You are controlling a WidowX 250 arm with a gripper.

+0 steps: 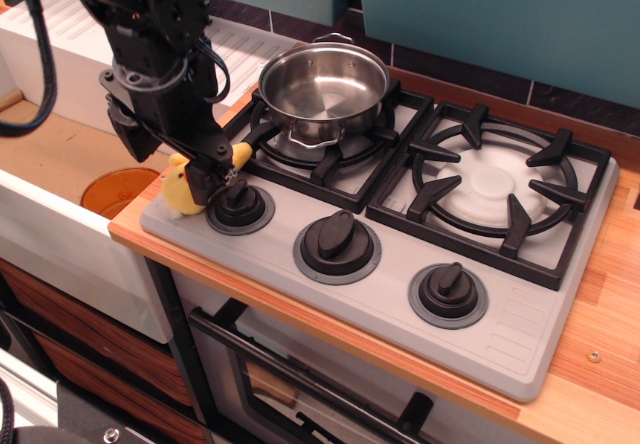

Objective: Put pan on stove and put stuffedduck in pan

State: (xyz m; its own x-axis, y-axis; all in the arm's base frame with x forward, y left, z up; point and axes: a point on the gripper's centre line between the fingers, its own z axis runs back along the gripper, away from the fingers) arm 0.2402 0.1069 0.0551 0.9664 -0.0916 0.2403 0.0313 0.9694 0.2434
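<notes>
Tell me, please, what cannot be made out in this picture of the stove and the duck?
- Gripper: its dark body blocks the fingertips, so whether it is open or shut cannot be told.
- Stuffedduck: mostly hidden behind the gripper; beak and eyes do not show.
- Arm: cut off by the top edge.

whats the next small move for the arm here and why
Probably close the jaws on the stuffedduck. The gripper is already down over it at the stove's front left corner, and the pan sits empty on the left burner. Whether the jaws have closed yet is hidden.
</notes>
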